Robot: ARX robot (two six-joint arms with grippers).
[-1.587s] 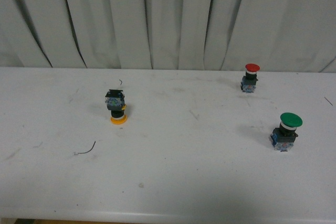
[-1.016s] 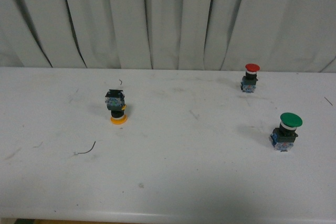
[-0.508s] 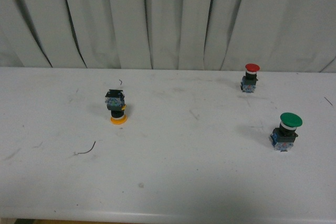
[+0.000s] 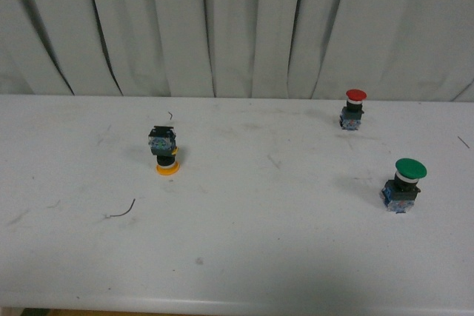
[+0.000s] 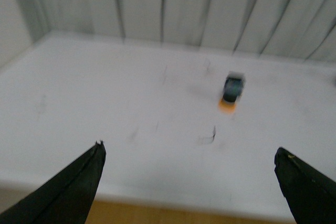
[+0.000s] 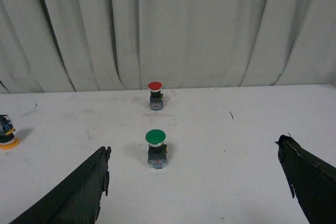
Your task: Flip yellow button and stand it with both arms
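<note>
The yellow button (image 4: 164, 152) stands upside down on the white table (image 4: 244, 257), left of centre: its yellow-orange cap is on the table and its black and blue body points up. It also shows blurred in the left wrist view (image 5: 231, 93) and at the edge of the right wrist view (image 6: 6, 134). My left gripper (image 5: 189, 150) is open and empty, over the table's near edge, well short of the button. My right gripper (image 6: 194, 148) is open and empty, above the table. Neither arm shows in the front view.
A red-capped button (image 4: 353, 109) stands upright at the back right; it also shows in the right wrist view (image 6: 155, 95). A larger green-capped button (image 4: 404, 184) stands upright at the right, also in the right wrist view (image 6: 156, 149). A thin dark wire scrap (image 4: 120, 212) lies front left. Grey curtains (image 4: 237, 27) hang behind.
</note>
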